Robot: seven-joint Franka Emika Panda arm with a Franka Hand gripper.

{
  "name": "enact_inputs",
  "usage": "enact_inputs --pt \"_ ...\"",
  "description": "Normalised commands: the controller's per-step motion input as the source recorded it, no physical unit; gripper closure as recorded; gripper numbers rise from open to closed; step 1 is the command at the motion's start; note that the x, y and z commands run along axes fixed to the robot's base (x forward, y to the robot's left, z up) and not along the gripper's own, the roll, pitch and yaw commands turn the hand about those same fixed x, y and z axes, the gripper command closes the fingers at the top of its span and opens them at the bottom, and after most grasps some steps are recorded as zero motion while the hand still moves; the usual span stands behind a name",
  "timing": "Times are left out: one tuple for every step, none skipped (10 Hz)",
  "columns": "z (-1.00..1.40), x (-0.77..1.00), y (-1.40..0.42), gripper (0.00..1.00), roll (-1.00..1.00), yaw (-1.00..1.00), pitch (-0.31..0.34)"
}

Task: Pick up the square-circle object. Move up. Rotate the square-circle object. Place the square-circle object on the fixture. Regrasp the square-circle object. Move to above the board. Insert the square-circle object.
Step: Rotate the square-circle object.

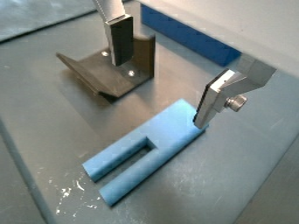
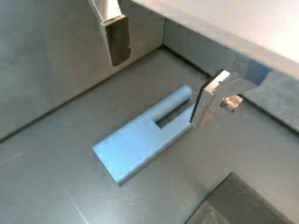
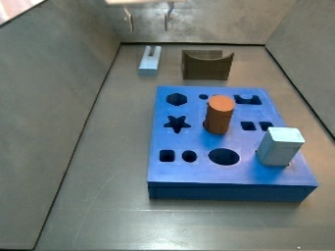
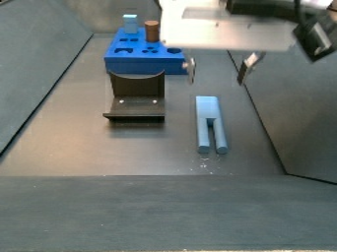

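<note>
The tool [image 4: 216,69] hangs open above the floor-lying square-circle object [image 4: 210,122].

Square-circle object [image 1: 146,151]: pale blue, slotted, flat on the grey floor, just beside the fixture [image 4: 134,99], under the spread-open gripper [image 4: 219,69], untouched. Fixture: dark olive-brown, notched on top, beside the peg. Board: bright blue, flat, dark cut-outs, well apart from peg.
</note>
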Motion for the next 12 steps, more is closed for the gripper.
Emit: enact_inputs --pt "-0.19 0.0 -0.01 0.0 0.0 1.0 0.001" --pt "-0.28 0.01 -0.01 0.0 0.0 1.0 0.001" --pt "-0.18 0.04 0.0 0.0 0.0 1.0 0.0" --pt "-0.12 0.03 -0.01 0.0 0.0 1.0 0.0" --pt "-0.06 0.02 -0.01 0.0 0.0 1.0 0.001" --pt "-0.06 0.02 -0.01 0.0 0.0 1.0 0.001" --pt "-0.05 0.02 -0.01 0.0 0.0 1.0 0.001" --pt "-0.05 0.02 -0.01 0.0 0.0 1.0 0.001" --pt "-0.05 0.02 -0.01 0.0 0.0 1.0 0.0" --pt "-0.05 0.02 -0.01 0.0 0.0 1.0 0.0" --pt "-0.04 0.02 -0.01 0.0 0.0 1.0 0.0" --pt "-0.04 0.02 -0.01 0.0 0.0 1.0 0.0"
